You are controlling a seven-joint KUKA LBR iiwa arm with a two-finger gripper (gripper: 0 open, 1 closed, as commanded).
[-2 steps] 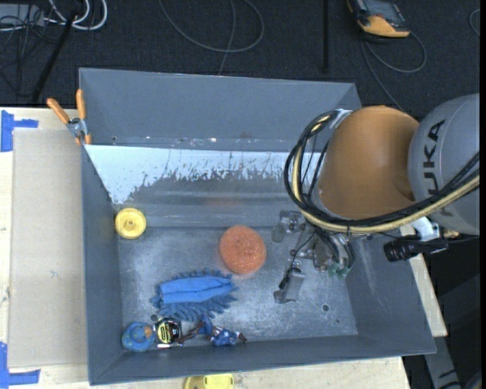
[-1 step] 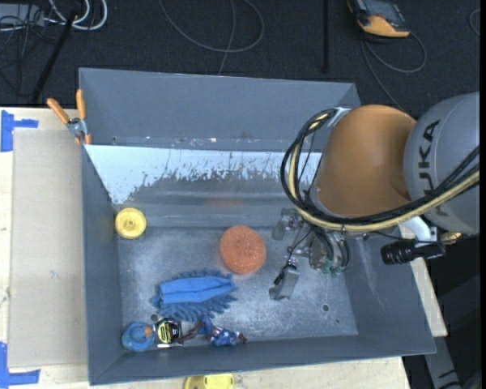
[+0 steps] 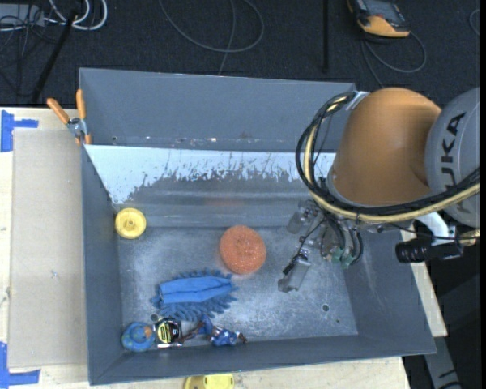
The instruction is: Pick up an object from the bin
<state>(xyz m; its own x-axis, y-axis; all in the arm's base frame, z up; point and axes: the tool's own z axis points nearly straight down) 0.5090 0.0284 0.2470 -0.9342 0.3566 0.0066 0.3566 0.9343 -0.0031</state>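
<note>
My gripper (image 3: 296, 248) hangs low over the right half of the bin floor, below the arm's orange cover. Its two fingers stand apart, open, with nothing between them. Just left of it lies a round orange-red scrubby ball (image 3: 243, 250), apart from the fingers. Further down and to the left, a crumpled blue cloth-like thing (image 3: 194, 292) rests on the floor.
A small yellow round thing (image 3: 130, 223) sits by the left wall. Along the front wall lie a blue round thing (image 3: 136, 336), a yellow-and-black tape measure (image 3: 168, 331) and a small blue toy piece (image 3: 220, 335). The bin floor under the gripper is bare.
</note>
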